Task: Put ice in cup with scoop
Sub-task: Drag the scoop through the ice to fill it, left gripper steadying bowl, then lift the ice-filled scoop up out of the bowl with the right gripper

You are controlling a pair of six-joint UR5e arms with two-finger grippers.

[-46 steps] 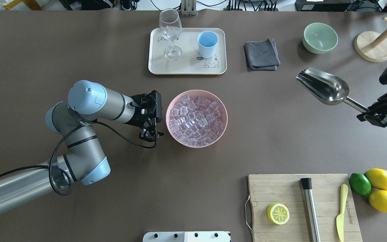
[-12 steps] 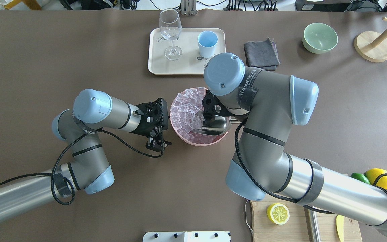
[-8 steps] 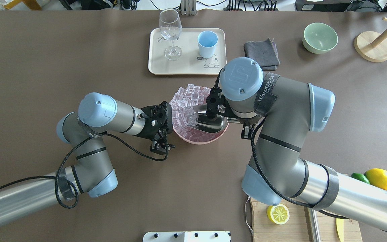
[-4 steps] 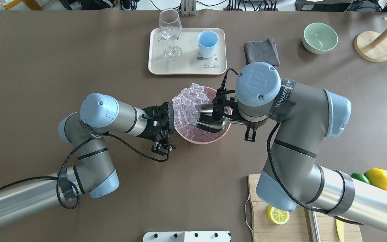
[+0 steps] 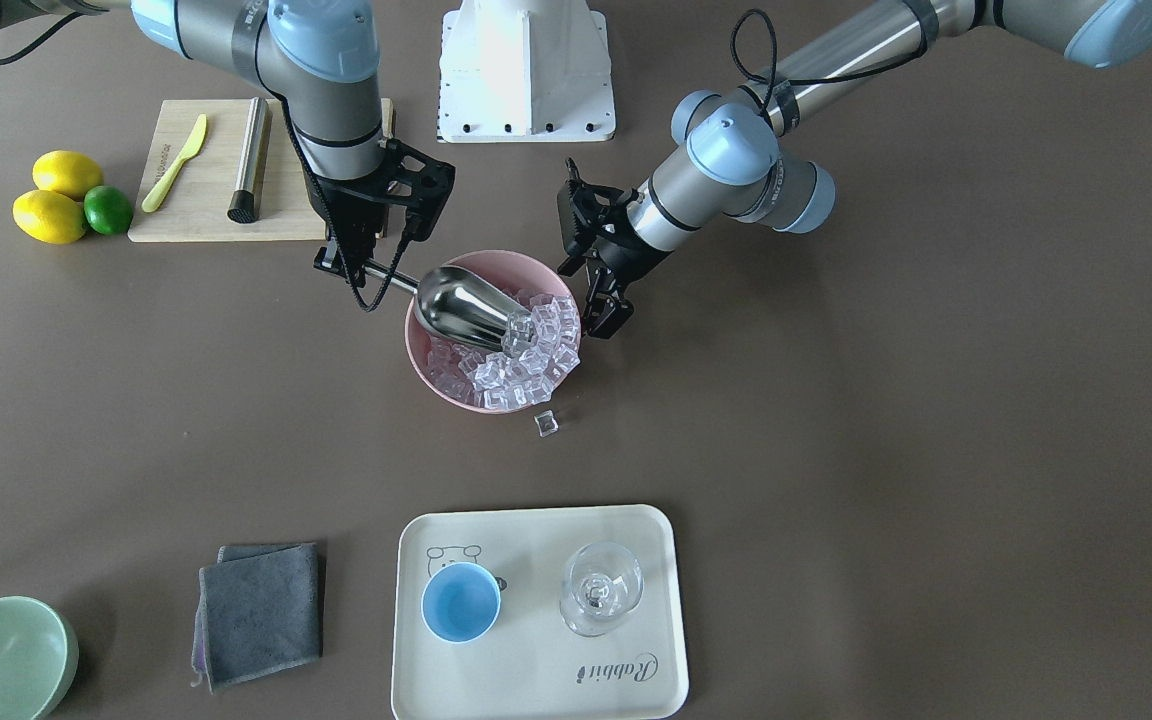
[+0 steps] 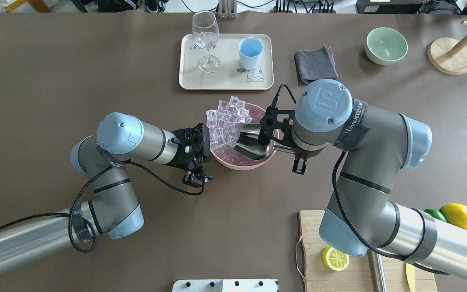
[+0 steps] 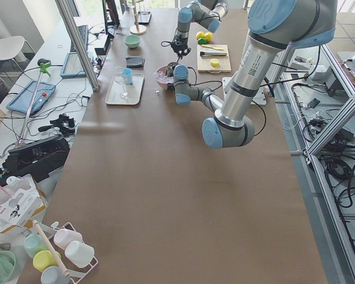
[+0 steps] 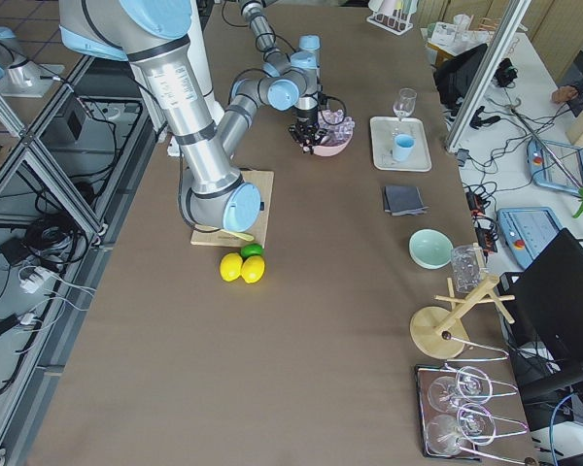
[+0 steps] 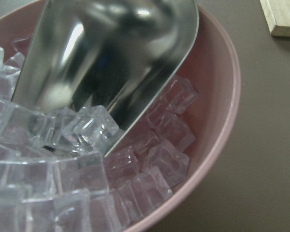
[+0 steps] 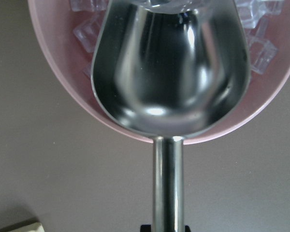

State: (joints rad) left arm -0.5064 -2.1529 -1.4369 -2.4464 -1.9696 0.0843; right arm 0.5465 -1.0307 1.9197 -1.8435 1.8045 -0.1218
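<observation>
Left end effector (image 6: 196,177): fingers spread, gripping nothing, low over the brown counter (image 6: 95,61), just beside the rim of the round pink plastic bowl (image 6: 241,166); contact with the rim can't be told. Bowl holds small clear ice cubes (image 6: 227,119), heaped high on the side nearest the left arm. One loose cube (image 5: 546,424) lies on the counter just off the bowl's rim, on the tray side. Shiny polished steel scoop (image 6: 251,142) is tilted down inside the bowl, open mouth pushed into the heap; cubes sit at its front lip, and the deep part looks bare in the right wrist view. Right end effector (image 5: 348,262): pinched on the scoop's short straight handle, outside the bowl's rim. Beyond the bowl, cream rectangular tray (image 6: 225,81) carries a clear stemmed glass (image 6: 205,32) and, on its right, the small light-blue cup (image 6: 250,52), upright, plain blue inside, well apart from the scoop.
</observation>
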